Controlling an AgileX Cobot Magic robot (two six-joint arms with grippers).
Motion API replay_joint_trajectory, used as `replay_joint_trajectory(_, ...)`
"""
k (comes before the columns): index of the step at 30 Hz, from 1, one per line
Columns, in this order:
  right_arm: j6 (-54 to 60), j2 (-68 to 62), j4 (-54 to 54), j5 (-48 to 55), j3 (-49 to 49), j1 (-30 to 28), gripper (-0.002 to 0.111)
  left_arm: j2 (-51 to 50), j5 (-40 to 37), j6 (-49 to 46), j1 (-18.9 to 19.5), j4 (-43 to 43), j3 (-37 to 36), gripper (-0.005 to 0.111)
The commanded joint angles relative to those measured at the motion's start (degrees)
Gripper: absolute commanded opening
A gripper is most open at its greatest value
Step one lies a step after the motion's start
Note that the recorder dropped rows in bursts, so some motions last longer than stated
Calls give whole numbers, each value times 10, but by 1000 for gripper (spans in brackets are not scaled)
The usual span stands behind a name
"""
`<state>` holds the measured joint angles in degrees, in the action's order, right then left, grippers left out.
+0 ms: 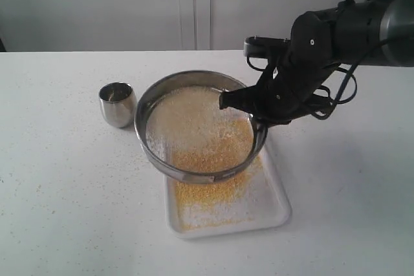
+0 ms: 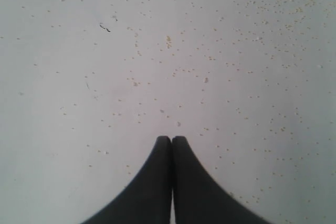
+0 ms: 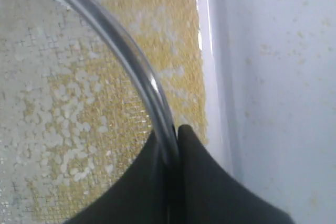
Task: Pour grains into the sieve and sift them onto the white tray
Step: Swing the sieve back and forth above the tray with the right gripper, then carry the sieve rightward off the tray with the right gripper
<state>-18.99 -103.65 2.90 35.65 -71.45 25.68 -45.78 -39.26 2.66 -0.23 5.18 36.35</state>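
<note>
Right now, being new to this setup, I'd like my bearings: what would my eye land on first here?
The right gripper pinches the rim of a big round sieve, holding it over the far end of a white tray. Yellow grains lie spread on the tray beneath, and paler bits sit on the mesh. A small steel cup stands on the table just left of the sieve in the exterior view.
</note>
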Motion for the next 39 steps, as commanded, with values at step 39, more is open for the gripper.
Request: replay_joint_trajectory(39,57,44,28,103,12,-92,0,5,-6,1,1,6,-4,0)
